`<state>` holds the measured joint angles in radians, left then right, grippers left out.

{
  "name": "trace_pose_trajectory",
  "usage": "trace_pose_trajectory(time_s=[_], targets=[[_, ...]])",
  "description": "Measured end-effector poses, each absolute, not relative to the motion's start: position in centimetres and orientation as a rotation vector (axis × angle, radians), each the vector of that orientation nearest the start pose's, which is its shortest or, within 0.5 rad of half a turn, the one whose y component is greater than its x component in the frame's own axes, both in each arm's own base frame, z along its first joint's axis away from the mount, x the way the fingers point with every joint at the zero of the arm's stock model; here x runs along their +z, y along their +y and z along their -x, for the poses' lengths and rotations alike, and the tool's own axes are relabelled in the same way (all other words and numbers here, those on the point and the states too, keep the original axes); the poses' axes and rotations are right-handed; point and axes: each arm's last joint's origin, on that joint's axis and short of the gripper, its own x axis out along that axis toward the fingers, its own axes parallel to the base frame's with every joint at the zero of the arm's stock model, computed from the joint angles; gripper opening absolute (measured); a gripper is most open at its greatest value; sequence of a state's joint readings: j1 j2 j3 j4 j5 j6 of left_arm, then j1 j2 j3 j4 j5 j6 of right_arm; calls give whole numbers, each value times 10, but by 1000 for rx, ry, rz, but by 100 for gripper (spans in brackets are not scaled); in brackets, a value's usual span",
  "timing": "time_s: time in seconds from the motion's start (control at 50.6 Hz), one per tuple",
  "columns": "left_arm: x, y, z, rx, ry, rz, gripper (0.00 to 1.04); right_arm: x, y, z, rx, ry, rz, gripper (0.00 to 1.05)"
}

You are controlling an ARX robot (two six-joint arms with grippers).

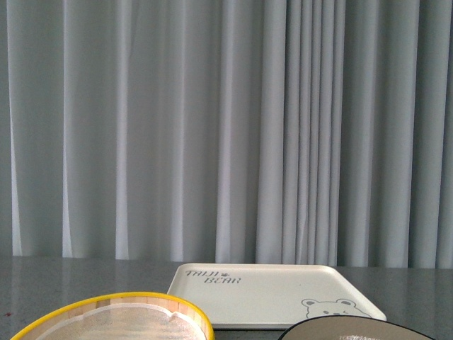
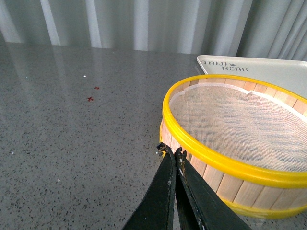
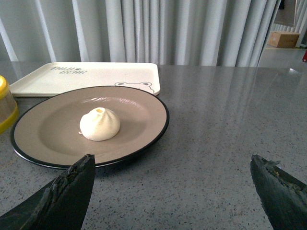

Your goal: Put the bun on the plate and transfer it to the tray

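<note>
The white pleated bun (image 3: 100, 124) sits in the middle of the beige plate (image 3: 139, 112) with its black rim, on the grey table. The cream tray (image 3: 96, 76) with the bear drawing lies just beyond the plate, empty; it also shows in the front view (image 1: 272, 294) and the left wrist view (image 2: 268, 72). The plate's edge shows in the front view (image 1: 354, 329). My right gripper (image 3: 172, 165) is open and empty, above the table near the plate's edge. My left gripper (image 2: 171, 152) is shut and empty, beside the steamer basket's wall.
A wooden steamer basket with a yellow rim (image 2: 216, 160) stands left of the plate, empty, lined with cloth; it also shows in the front view (image 1: 113, 315). Grey curtains (image 1: 226, 127) hang behind the table. A cardboard box (image 3: 284, 39) lies far off.
</note>
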<state>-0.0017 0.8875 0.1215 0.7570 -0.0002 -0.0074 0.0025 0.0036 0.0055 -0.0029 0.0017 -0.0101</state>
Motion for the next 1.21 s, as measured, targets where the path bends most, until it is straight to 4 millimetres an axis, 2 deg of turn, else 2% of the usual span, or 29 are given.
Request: trace_pose_trajectory(time_s=[0.356,1.206], targets=[[168,0,-144,-2,-4,8,4,165,0,-98,1,1,10,96],[176,0,-113,-1,-30,7,4,165,0,-98,1,1,10,96]])
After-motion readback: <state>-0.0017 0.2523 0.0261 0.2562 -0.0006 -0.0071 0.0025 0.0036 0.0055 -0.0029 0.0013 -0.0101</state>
